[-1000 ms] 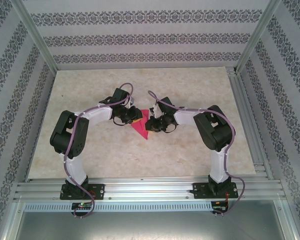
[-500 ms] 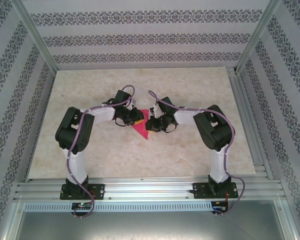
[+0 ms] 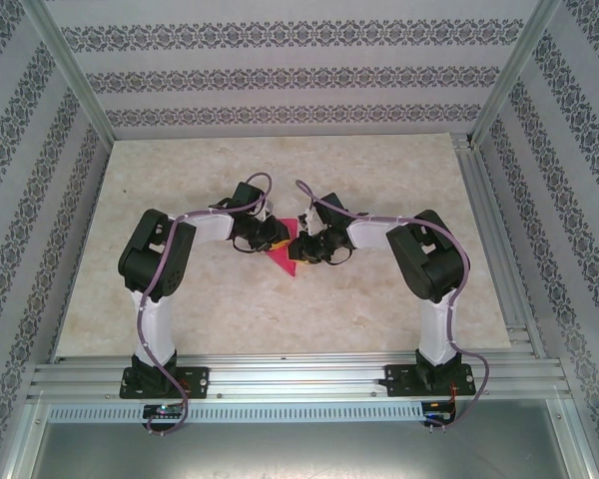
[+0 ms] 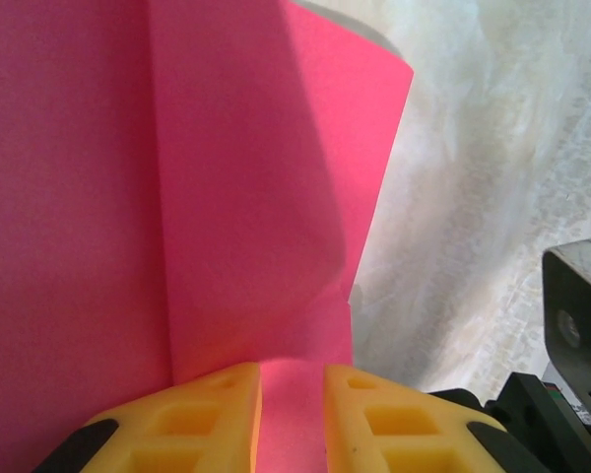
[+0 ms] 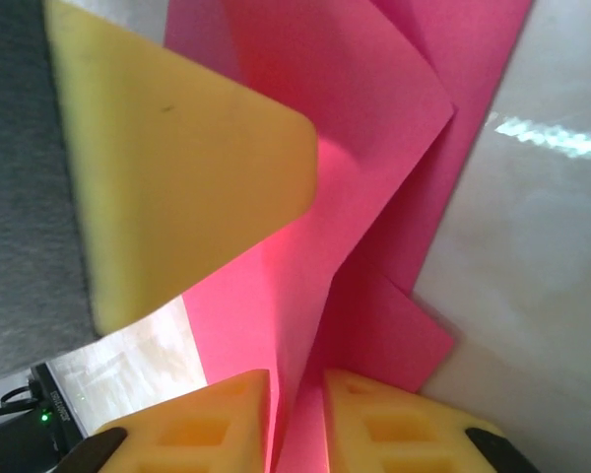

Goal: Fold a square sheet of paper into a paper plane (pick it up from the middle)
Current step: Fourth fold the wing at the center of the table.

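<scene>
In your left wrist view, the left gripper (image 4: 293, 412) sits at the bottom edge. Its two yellow fingers (image 4: 212, 419) stand a narrow gap apart with pink showing in the gap, so you cannot tell whether they pinch the paper or only straddle it. Past them, the thin magenta-pink sheet of paper (image 4: 227, 197), creased lengthwise, fills the left and middle of the frame. It ends at a slanted edge toward the upper right, where the pale marbled table (image 4: 492, 148) begins.

In your right wrist view, the right gripper (image 5: 297, 424) is also at the bottom, jaws close together, with a raised fold of the sheet running down into the slot. Whether they grip it, you cannot tell. Beyond, the layered sheet spreads to the upper right, and a large yellow finger (image 5: 177, 168) of the left gripper stands in the upper left — just beside the fold.

From above, the sheet lies at the table's middle — its point aimed toward the bottom of the frame — between the two grippers.
</scene>
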